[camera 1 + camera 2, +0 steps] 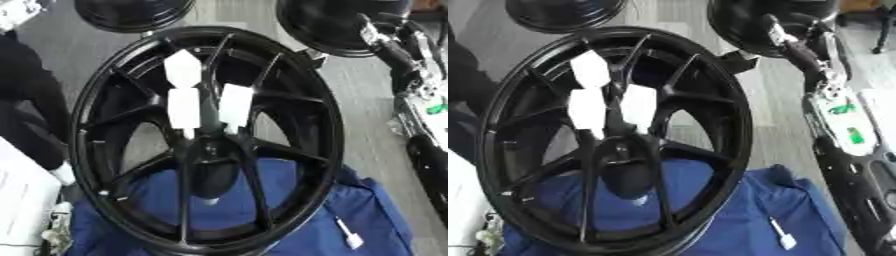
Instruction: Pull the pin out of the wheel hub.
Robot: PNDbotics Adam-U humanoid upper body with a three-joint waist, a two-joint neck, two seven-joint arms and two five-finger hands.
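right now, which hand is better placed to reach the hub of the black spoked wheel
Probably right: the right arm runs up beside the black spoked wheel. The left hand shows only at the edge of the left eye's view.

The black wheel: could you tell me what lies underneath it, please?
A blue cloth lies under the black wheel, showing between the lower spokes, with a small white piece on it. What the cloth rests on is covered.

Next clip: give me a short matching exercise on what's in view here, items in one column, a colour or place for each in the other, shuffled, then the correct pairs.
Items:
1. wheel hub
2. cloth
3. tags on the spokes
4. right arm

Descriptions:
A. blue, under the wheel's lower rim
B. white
C. black, fills the middle
D. along the right edge

Pairs: 1-C, 2-A, 3-B, 4-D
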